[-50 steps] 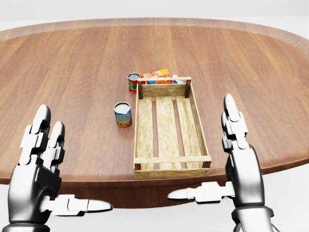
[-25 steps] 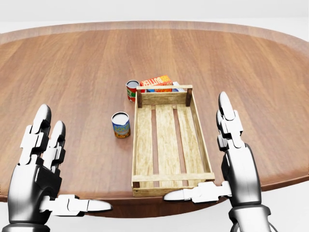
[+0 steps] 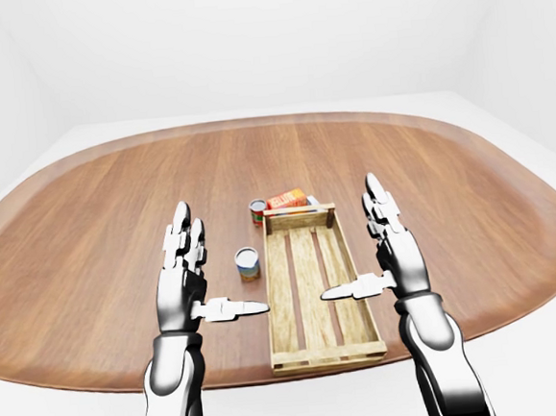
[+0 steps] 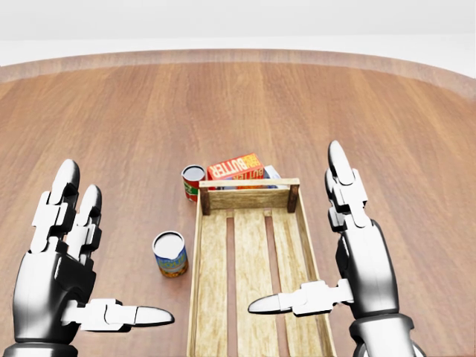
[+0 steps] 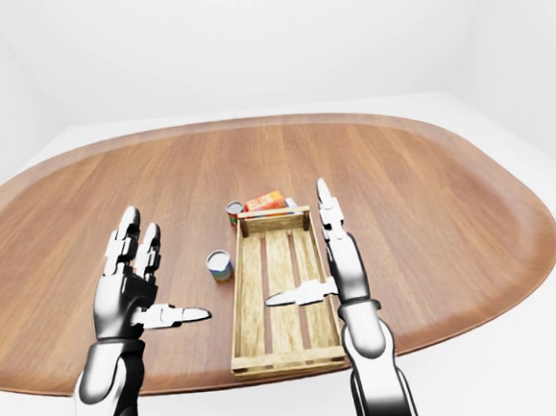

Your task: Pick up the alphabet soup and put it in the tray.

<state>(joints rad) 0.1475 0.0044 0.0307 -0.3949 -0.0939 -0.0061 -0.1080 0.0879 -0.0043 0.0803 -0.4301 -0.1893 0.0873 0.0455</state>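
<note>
The alphabet soup point(image 4: 170, 254), a small can with a blue, yellow and orange label, stands upright on the wooden table just left of the tray. The tray point(image 4: 245, 198) is a slatted wooden crate with nothing in it, running from the view's middle down to its bottom edge. My left hand point(image 4: 111, 253) is open, low at the left, to the left of the can and apart from it. My right hand point(image 4: 297, 230) is open too, its thumb reaching over the tray's right side. Neither hand holds anything.
A red and green can point(image 4: 193, 182) stands by the tray's upper left corner. An orange butter box point(image 4: 236, 166) lies just above the tray's top wall. The brown oval table point(image 4: 111, 126) spreads wide on all sides, with a white floor around it point(image 3: 523, 381).
The whole picture has shifted: the camera has moved closer over the table, so the cans, box and tray sit lower and larger. Both hands keep their open pose.
</note>
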